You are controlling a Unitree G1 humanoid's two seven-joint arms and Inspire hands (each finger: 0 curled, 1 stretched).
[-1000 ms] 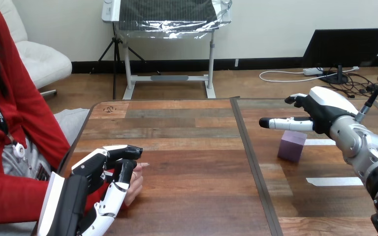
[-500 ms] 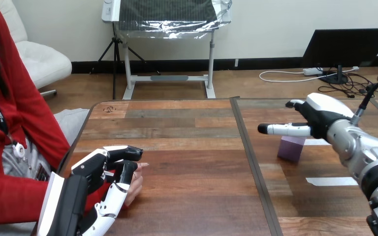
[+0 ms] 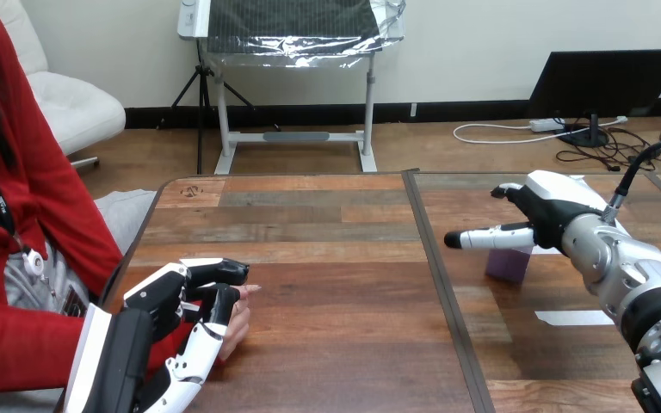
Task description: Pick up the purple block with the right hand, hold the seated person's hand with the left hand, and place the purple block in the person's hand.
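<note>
The purple block rests on the right half of the wooden table, its top part hidden by my right hand. That hand hovers over the block, open, with a straight finger pointing left and nothing held. At the lower left, my left hand has its fingers and thumb curled round the person's hand, which is above the table near its left edge. The person's fingertips poke out to the right of my fingers.
Two white tape strips lie on the table's right half, one beside the block and one nearer me. A dark seam runs front to back between the two table halves. The person sits at the left side.
My right hand has come down and slightly left over the purple block, covering more of it. My left hand stays wrapped round the person's hand, which has not moved.
</note>
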